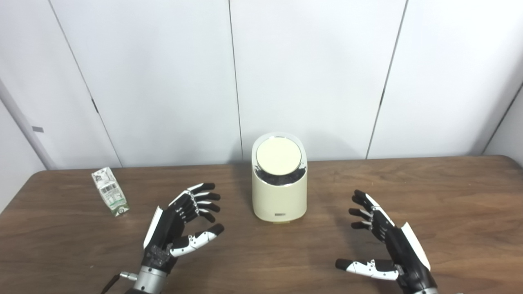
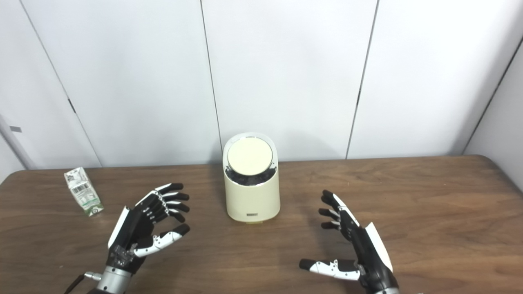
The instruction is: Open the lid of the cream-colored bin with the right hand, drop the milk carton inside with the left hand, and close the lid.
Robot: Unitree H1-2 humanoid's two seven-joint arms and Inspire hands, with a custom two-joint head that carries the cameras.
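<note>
Far left on the desk I see the milk carton, standing upright with a slight lean, well apart from everything else. It sits ahead of and to the left of my left hand, which hovers palm inward with its fingers spread apart and holding nothing. The carton's long axis runs roughly up and down, so I judge a sideways wrap around its narrow body would suit it when its turn comes.

In the middle stands the cream-colored bin, near the back wall, its round lid shut and tilted toward me. The bin lies between my two hands and further from me than either.

On the right, my right hand floats low over the desk, fingers apart, thumb stretched out toward the centre, empty. The lid lies up and to the left of it, and this hand is no nearer the bin than the left one. Nothing of the task looks done yet; the first move, as I read it, is bringing the right hand forward and leftward to the lid.
</note>
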